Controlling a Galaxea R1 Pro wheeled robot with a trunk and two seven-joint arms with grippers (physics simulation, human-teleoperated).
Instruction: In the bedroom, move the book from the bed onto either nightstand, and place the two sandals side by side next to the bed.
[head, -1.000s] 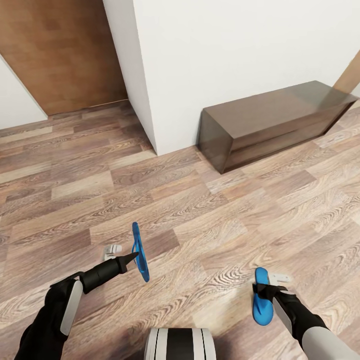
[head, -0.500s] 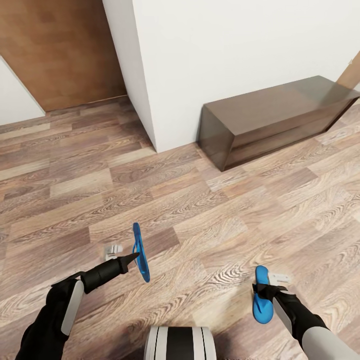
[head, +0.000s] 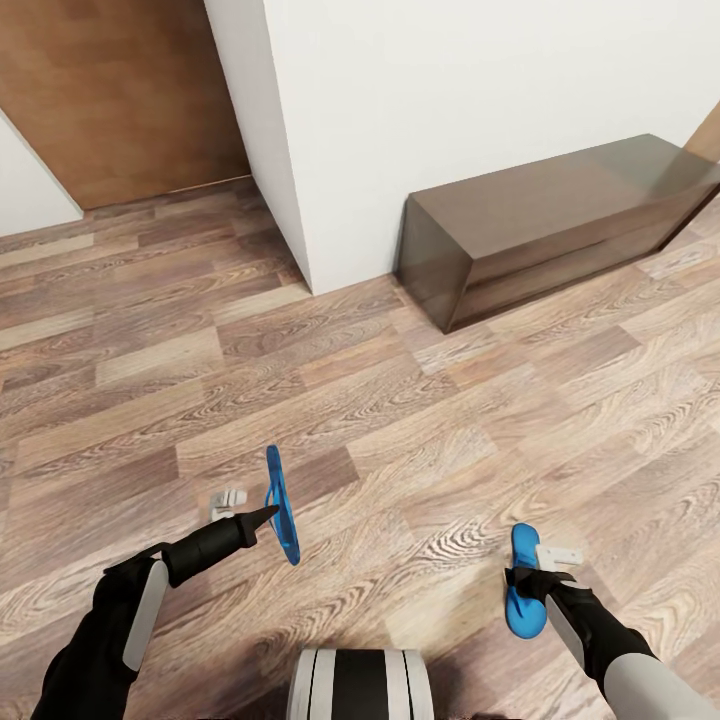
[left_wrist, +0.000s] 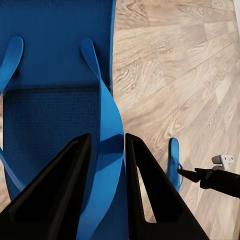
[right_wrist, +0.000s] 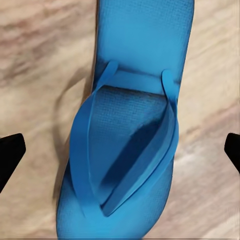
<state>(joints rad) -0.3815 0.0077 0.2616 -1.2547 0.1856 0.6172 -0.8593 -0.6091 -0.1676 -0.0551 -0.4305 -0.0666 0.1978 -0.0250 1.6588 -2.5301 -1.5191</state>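
In the head view the robot looks down on a wood-plank floor (head: 420, 420), with a white wall (head: 480, 110) filling the upper middle of the frame, a brown door panel (head: 120, 90) at the upper left, and a long low dark brown cabinet (head: 560, 225) standing against the wall at the upper right. The left gripper (head: 268, 514) reaches in from the lower left and is clenched on the left sandal (head: 281, 505), which it holds on edge above the floor, so that the thin sole shows as a narrow blue strip in the lower left-centre of the frame. The left wrist view gives the grasp plainly: the two dark fingers (left_wrist: 60, 190) close from either side on a blue strap of this sandal (left_wrist: 55, 65), whose sole fills the left part of that picture. Toward the lower right of the same picture the right sandal (left_wrist: 173, 162) shows small, with the dark tip of the right gripper (left_wrist: 190, 175) at it. In the head view the right gripper (head: 528, 582) comes in from the lower right and meets the right sandal (head: 524, 590), which lies roughly flat, sole down. In the right wrist view that sandal (right_wrist: 135, 125) fills the centre with its straps up, while the fingers (right_wrist: 10, 155) stand far out at both edges of the picture, apart from it; whether this gripper truly grasps the sandal cannot be told.
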